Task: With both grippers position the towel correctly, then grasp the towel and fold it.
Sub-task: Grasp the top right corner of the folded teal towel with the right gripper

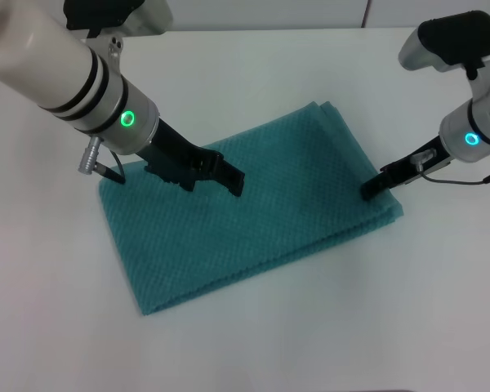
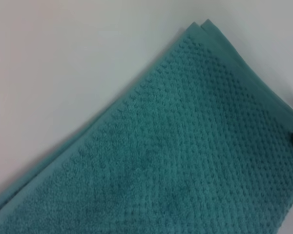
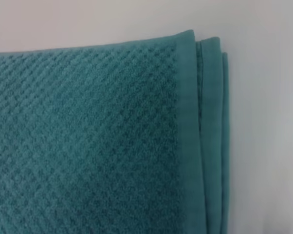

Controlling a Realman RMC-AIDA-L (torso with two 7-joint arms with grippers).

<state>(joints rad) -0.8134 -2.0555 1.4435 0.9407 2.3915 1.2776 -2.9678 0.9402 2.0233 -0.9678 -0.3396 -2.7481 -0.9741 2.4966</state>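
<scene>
Nothing to read here: no text, label, brand, number or sign shows in any view. The teal-green waffle-weave rectangular towel (image 1: 253, 208) carries no tag or print, the plain white bench (image 1: 327, 327) is unmarked, and the white robot arms with black bands show only glowing rings, no lettering.

Your head view looks down from above on the teal waffle-weave towel (image 1: 245, 208), its long axis running from 8 to 2 o'clock. Both wrist views sit close above it; the left shares the 1 o'clock corner (image 2: 205, 24).
</scene>
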